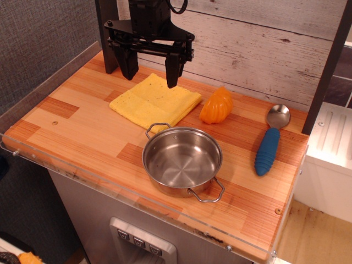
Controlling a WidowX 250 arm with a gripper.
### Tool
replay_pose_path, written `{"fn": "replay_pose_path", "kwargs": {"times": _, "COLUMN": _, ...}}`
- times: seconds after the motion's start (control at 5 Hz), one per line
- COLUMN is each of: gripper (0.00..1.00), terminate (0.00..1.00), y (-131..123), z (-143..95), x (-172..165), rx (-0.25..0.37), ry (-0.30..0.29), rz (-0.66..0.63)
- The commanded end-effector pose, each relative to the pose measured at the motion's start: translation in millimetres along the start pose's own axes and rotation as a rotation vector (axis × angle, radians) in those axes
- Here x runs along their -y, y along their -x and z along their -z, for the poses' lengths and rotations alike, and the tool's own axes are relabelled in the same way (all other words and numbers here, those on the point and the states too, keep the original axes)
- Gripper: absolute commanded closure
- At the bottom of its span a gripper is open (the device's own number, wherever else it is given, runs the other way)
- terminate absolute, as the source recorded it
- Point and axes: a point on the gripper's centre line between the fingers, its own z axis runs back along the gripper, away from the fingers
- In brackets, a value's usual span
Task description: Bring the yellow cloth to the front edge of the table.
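Nearest the camera runs the clear acrylic rim point(137, 206) of the bench point(82, 126), a butcher-block top of light and reddish-brown wood strips on a grey base. Just behind that front edge sits one steel pot point(182, 161), upright, with two loop handles.

Four loose things lie on the bench, one of each. The yellow cloth point(155, 101) is a single folded square with small dark specks, lying flat toward the back of the bench, behind the pot and well away from the front rim; its near corner comes close to the pot's rear handle. One orange ridged plastic lump point(216, 105) rests just right of the cloth. One spoon point(271, 141) with a blue ribbed handle and a metal bowl lies further right, apart from the rest.

One black arm carries the jaws point(149, 69), spread wide and holding nothing. They hang over the cloth's far edge; whether the fingertips touch the fabric I cannot tell.

Behind the bench stands a wall of pale weathered planks, and a grey textured panel closes the left side.
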Motion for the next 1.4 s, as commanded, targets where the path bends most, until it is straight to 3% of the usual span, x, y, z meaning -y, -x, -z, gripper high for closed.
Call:
{"fn": "replay_pose_path", "kwargs": {"times": 0.0, "gripper": 0.00, "terminate": 0.00, "y": 0, "z": 0, "x": 0, "rx": 0.000, "ry": 0.000, "rz": 0.000}}
{"fn": "replay_pose_path", "kwargs": {"times": 0.6, "gripper": 0.00, "terminate": 0.00, "y": -40, "z": 52, "x": -45, "rx": 0.007, "ry": -0.044, "rz": -0.027}}
{"fn": "replay_pose_path", "kwargs": {"times": 1.0, "gripper": 0.00, "terminate": 0.00, "y": -55, "z": 88, "x": -44, "rx": 0.026, "ry": -0.014, "rz": 0.018}}
{"fn": "replay_pose_path", "kwargs": {"times": 1.2, "gripper": 0.00, "terminate": 0.00, "y": -58, "z": 92, "x": -42, "rx": 0.033, "ry": 0.005, "rz": 0.037}}
